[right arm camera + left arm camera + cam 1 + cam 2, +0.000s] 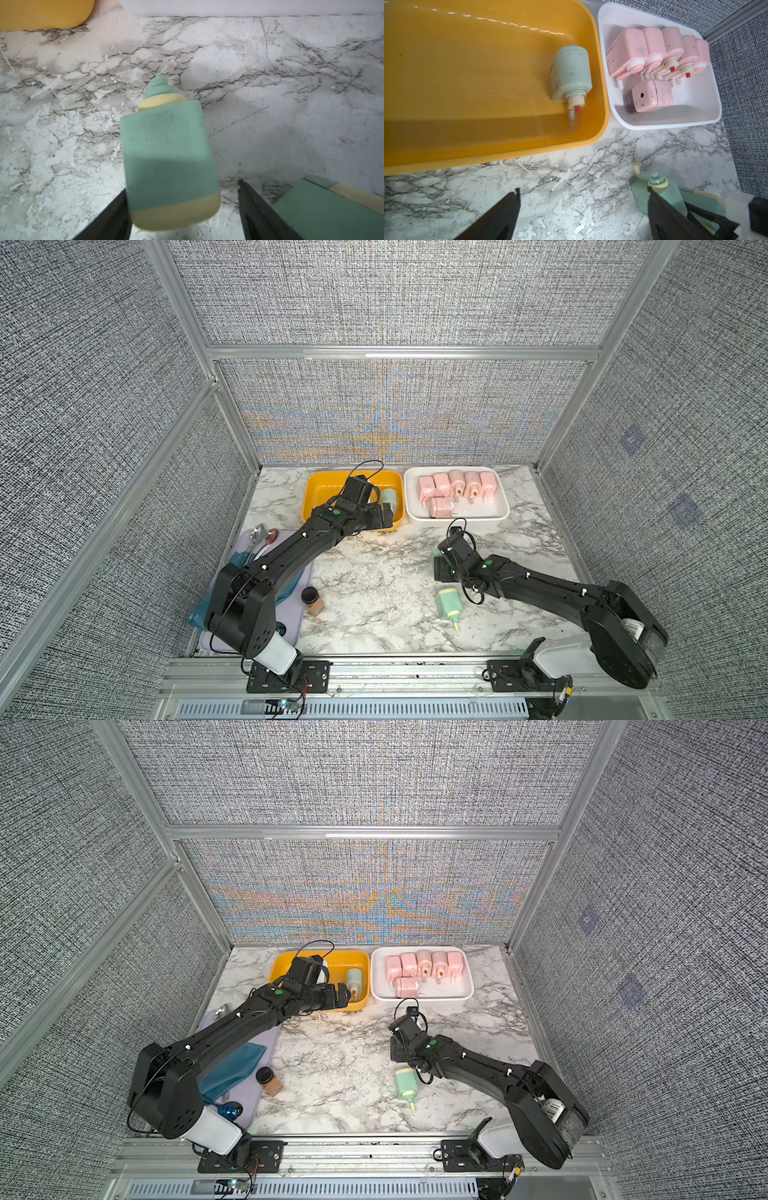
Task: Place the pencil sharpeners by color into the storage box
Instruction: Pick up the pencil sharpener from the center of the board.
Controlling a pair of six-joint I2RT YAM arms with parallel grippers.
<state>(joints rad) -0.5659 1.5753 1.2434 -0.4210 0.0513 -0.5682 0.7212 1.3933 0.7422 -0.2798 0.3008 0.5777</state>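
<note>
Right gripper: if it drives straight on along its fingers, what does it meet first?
The mint green boxy plastic pencil sharpener with a cream end, between the right gripper's open jaws. Past it, bare marbled tabletop, then likely the white plastic bin's wall; depth unclear.

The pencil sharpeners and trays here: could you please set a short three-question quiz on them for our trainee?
1. How many pink plastic pencil sharpeners lie in the white rectangular tray?
2. True or false: the left gripper is holding a sharpener.
3. Where does the mint green sharpener with the red-tipped end lie? A) white rectangular tray B) yellow plastic tray C) marble table
Key: 1) six; 2) false, it is open and empty; 3) B.
</note>
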